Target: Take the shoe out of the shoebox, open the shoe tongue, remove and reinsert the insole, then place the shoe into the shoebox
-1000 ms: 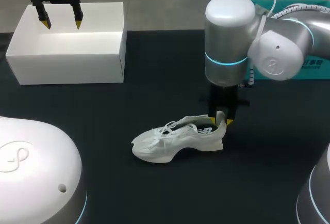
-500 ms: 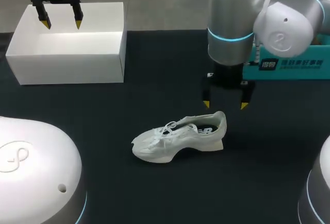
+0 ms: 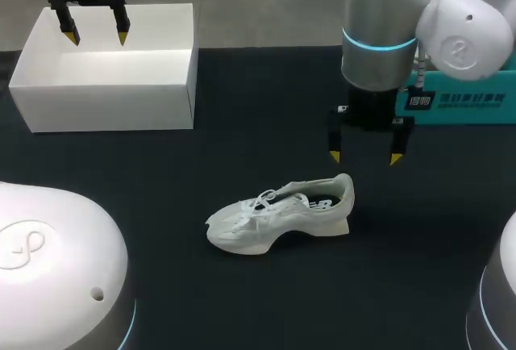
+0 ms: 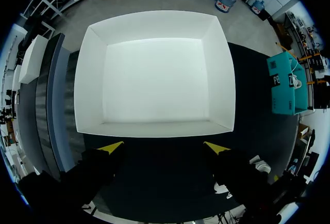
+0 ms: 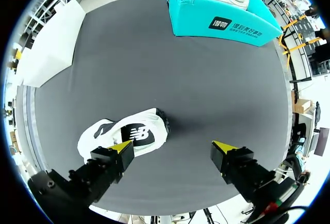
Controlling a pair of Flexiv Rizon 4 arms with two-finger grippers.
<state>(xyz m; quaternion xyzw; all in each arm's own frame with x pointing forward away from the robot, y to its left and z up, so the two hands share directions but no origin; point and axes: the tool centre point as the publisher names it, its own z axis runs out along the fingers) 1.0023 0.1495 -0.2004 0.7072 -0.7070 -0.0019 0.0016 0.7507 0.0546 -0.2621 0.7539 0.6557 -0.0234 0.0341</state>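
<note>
1. The white mesh sneaker with thick foam sole (image 3: 278,214) stands on its sole a little below the middle of the head view, on the black cloth-covered table (image 3: 242,108), toe to the left and heel to the right. So the first step, taking it out, looks finished
2. The white rectangular cardboard shoebox (image 3: 105,108) sits in the upper left of the head view, open on top, with nothing inside, well apart from the sneaker
3. The right gripper (image 3: 364,157) hangs above the table just up and right of the heel, with its yellow-tipped fingers spread wide and nothing between them. The left gripper (image 3: 97,39) hovers over the shoebox in the upper left, fingers also spread and holding nothing
4. I judge that the step in hand is the work on the tongue and the insole. How far the tongue is open I cannot tell
5. The next move calls for one arm to steady the shoe while the other reaches the tongue under the laces; the light shoe may slide on the cloth if it is pushed from one side only
6. The upper looks soft and pliable and the sole curved and chunky. In the right wrist view a dark, flat insole shows in the shoe opening
7. The box walls look stiff, smooth and matte. A teal cardboard box (image 3: 468,104) stands at the right edge
</note>
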